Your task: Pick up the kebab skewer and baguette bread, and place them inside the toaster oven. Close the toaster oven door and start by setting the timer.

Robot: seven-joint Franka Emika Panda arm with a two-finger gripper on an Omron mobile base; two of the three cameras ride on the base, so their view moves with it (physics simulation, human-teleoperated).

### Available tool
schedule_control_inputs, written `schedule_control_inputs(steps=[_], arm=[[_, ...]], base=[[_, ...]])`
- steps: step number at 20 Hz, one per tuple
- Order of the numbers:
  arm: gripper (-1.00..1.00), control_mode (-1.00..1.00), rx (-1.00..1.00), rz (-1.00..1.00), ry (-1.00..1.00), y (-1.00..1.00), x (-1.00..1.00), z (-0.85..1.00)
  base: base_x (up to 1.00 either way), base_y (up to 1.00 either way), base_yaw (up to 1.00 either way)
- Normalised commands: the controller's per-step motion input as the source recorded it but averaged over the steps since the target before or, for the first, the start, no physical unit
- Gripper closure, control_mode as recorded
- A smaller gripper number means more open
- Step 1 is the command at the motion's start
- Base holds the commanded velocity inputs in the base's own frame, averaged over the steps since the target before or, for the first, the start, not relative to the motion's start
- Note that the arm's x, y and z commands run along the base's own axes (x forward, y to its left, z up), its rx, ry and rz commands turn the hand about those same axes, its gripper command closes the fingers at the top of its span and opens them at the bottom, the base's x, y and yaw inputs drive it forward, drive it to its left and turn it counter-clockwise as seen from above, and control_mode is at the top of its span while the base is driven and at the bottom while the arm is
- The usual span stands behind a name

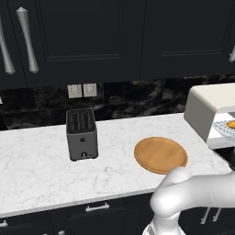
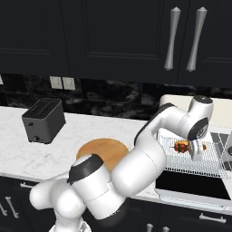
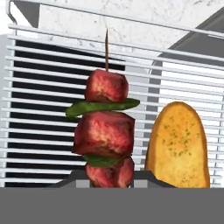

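Left base view: the toaster oven (image 1: pixel 206 114) stands at the bench's (image 1: pixel 41 170) right end, door down, baguette bread (image 1: pixel 231 124) on its rack.

Right base view: my pincer (image 2: pixel 197 157) hangs over the rack (image 2: pixel 199 158), kebab skewer (image 2: pixel 181 147) just beside it.

Hand view: the kebab skewer (image 3: pixel 106 131) lies between my fingertips, the baguette bread (image 3: pixel 177 146) beside it. Whether my fingers are clamped or apart, I cannot tell. Judgement: release with the skewer flat on the wires, then lift straight off without brushing the bread.
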Motion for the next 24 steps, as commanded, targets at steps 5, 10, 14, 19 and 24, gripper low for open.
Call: schedule_control_inputs(steps=[5, 10, 14, 19, 24], arm=[[1.00, -1.00, 0.00, 0.00, 0.00, -0.33, 0.22, -0.08], [1.00, -1.00, 0.00, 0.00, 0.00, 0.00, 0.27, -0.19], [1.00, -1.00, 0.00, 0.00, 0.00, 0.00, 0.32, -0.19], [-1.00, -1.00, 0.00, -0.01, 0.00, 0.00, 0.30, -0.12], [-1.00, -1.00, 0.00, 0.00, 0.00, 0.00, 0.05, 0.00]], base=[[0.00, 0.00, 0.00], [0.00, 0.00, 0.00], [0.00, 0.00, 0.00], [0.00, 0.00, 0.00], [0.00, 0.00, 0.00]])
